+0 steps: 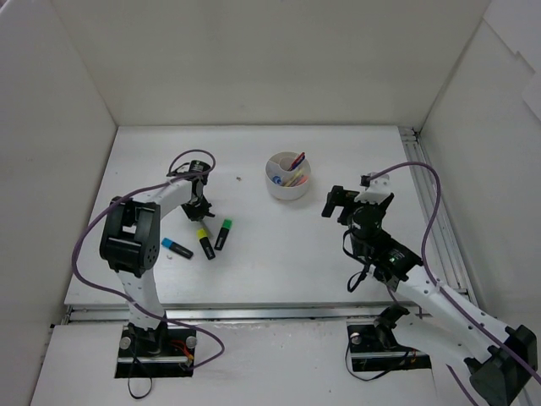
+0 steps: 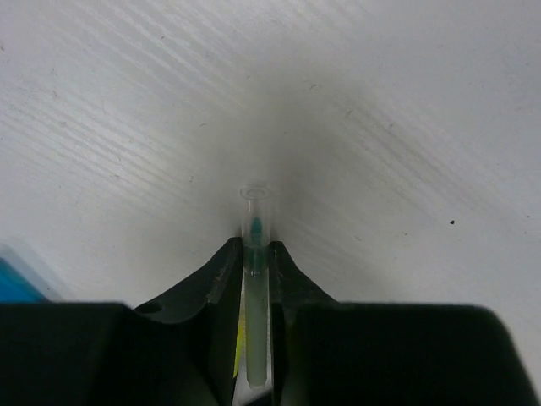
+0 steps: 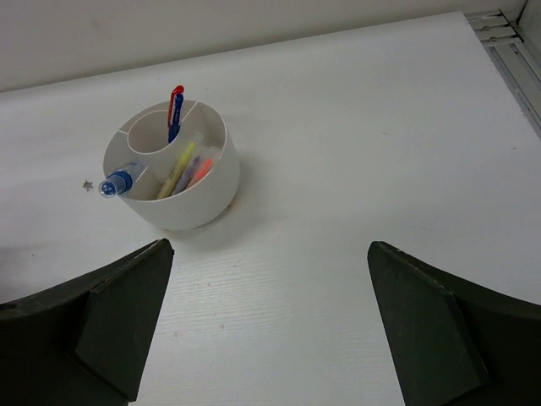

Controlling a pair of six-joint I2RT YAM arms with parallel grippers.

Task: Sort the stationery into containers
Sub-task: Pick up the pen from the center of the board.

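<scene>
On the white table (image 1: 279,262), three black highlighters lie near the left arm. The blue-capped highlighter (image 1: 177,248) is farthest left. The yellow-capped highlighter (image 1: 205,244) is just to its right, and the green-capped highlighter (image 1: 223,234) is right of that and slightly farther back. All three are apart from one another. Just beyond the yellow-capped one, the left gripper (image 1: 199,208) is down at the table surface. In the left wrist view its dark fingers (image 2: 221,279) press in from both sides on a slim clear-capped pen (image 2: 254,227). The pen has a pale, translucent barrel with a green tip showing inside the cap, and the cap end pokes out past the fingertips toward the table. Whether the pen is off the surface I cannot tell. To the right, toward the far middle of the table, the round white tub (image 1: 287,191) sits upright, well apart from the highlighters. A blue and red pen (image 3: 175,110) stands in its small round inner compartment. A yellow pen (image 3: 177,169) and an orange pen (image 3: 200,172) lean in the nearer compartment. A clear blue-capped tube (image 3: 118,183) rests tilted, with its capped end hanging out over the left rim. A tiny dark speck (image 3: 86,183) lies on the table just left of the tub. Farther right, the right gripper (image 1: 340,205) hovers near the tub with its fingers spread wide — nothing is between them.
</scene>
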